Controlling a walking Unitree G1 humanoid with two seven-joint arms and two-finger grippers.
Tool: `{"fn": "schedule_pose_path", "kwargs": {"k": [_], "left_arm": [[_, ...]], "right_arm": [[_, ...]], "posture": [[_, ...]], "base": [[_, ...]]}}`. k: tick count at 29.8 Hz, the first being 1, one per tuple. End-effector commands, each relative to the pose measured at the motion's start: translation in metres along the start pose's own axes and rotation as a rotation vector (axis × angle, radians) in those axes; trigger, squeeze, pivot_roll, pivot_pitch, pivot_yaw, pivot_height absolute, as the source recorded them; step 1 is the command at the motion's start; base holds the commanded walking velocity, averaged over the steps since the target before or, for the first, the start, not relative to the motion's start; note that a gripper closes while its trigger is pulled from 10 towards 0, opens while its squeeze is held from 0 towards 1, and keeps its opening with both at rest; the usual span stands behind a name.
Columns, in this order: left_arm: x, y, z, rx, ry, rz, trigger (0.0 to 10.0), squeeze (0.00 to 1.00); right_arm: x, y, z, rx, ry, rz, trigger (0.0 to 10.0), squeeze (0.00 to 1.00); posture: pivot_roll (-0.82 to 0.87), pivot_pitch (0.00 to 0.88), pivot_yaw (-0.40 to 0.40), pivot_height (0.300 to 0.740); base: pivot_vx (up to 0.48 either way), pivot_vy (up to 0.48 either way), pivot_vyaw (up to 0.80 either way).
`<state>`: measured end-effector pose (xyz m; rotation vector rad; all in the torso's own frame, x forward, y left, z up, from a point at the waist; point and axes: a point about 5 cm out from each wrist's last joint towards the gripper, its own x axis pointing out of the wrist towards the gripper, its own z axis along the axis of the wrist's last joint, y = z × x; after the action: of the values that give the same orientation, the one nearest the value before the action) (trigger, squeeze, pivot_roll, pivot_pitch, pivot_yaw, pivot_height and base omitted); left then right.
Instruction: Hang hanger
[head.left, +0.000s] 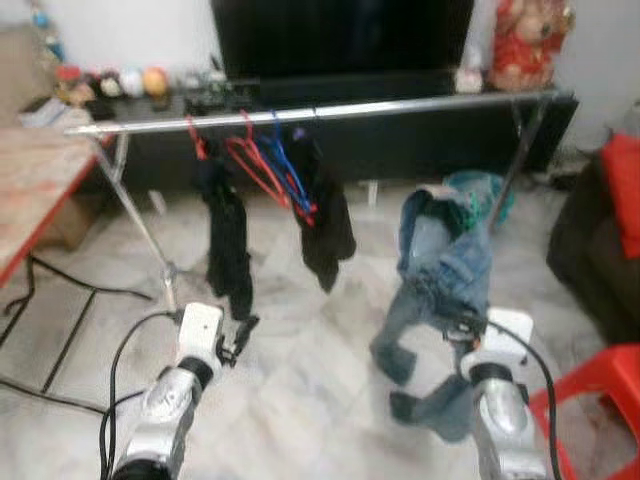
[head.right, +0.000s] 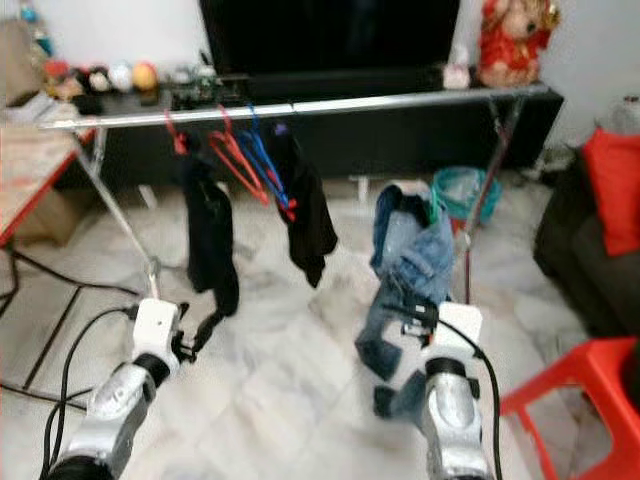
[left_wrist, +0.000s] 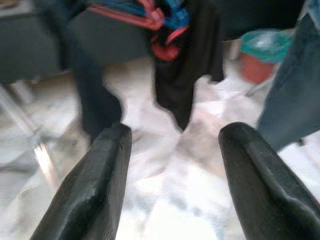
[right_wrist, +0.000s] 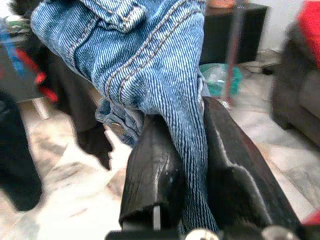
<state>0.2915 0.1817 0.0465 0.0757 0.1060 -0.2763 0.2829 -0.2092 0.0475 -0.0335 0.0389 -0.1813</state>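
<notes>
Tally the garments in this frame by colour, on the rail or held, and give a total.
Black garments hanging on the rail: 2
Blue denim jeans, pinched by the right gripper: 1
Total: 3

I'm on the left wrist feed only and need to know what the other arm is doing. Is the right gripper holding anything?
Observer: Yes, the right gripper is shut on the jeans.
Operator: Are the jeans on the rail yet?
Observer: No. They hang below the rail, with the legs trailing to the floor.
Operator: What's already on the rail?
Observer: Two dark garments and a bunch of red and blue hangers.
Operator: Where is my left gripper relative to those?
Observer: The left gripper is open, low, just below the left dark garment.
</notes>
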Motion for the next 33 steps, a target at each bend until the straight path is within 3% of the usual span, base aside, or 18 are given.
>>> {"fn": "schedule_pose_path", "kwargs": {"k": [1,6,14,18,19,22,28,33], "left_arm": [[0.002,0.001,0.004,0.006,-0.004,-0.011,10.0,0.0],[0.005,0.002,0.009,0.01,-0.018,-0.017,10.0,0.0],[0.007,-0.004,0.014,0.011,-0.03,-0.056,10.0,0.0],[0.012,-0.01,0.029,0.024,-0.072,-0.124,10.0,0.0],[0.016,-0.017,0.04,0.026,-0.095,-0.198,10.0,0.0],[0.019,-0.025,0.051,0.034,-0.11,-0.28,10.0,0.0],[0.019,-0.04,0.059,0.038,-0.102,-0.423,10.0,0.0],[0.02,-0.043,0.063,0.049,-0.098,-0.433,10.0,0.0]], "right_arm": [[0.006,0.001,0.017,-0.004,-0.078,0.016,10.0,0.0],[0.008,-0.005,0.022,-0.034,-0.097,0.03,10.0,0.0],[0.008,-0.003,0.022,-0.04,-0.098,0.044,10.0,0.0],[0.008,-0.002,0.02,-0.027,-0.079,0.076,10.0,0.0],[0.008,0.001,0.021,-0.041,-0.076,0.155,10.0,0.0],[0.008,0.001,0.023,-0.102,-0.07,0.24,10.0,0.0],[0.012,-0.014,0.031,-0.147,-0.081,0.259,10.0,0.0],[0.015,-0.025,0.036,-0.141,-0.092,0.195,10.0,0.0]], "posture": [[0.07,0.014,0.056,0.74],[0.07,0.014,0.055,0.74],[0.07,0.013,0.056,0.74],[0.07,0.015,0.057,0.74],[0.07,0.014,0.058,0.74],[0.07,0.014,0.058,0.74],[0.06,0.01,0.058,0.74],[0.05,0.002,0.062,0.74]], "base": [[0.0,0.0,0.0],[0.0,0.0,0.0],[0.0,0.0,0.61],[0.0,0.0,0.0],[0.0,0.0,0.0],[0.0,0.0,0.0],[0.0,0.0,0.0],[0.0,0.0,0.0]]}}
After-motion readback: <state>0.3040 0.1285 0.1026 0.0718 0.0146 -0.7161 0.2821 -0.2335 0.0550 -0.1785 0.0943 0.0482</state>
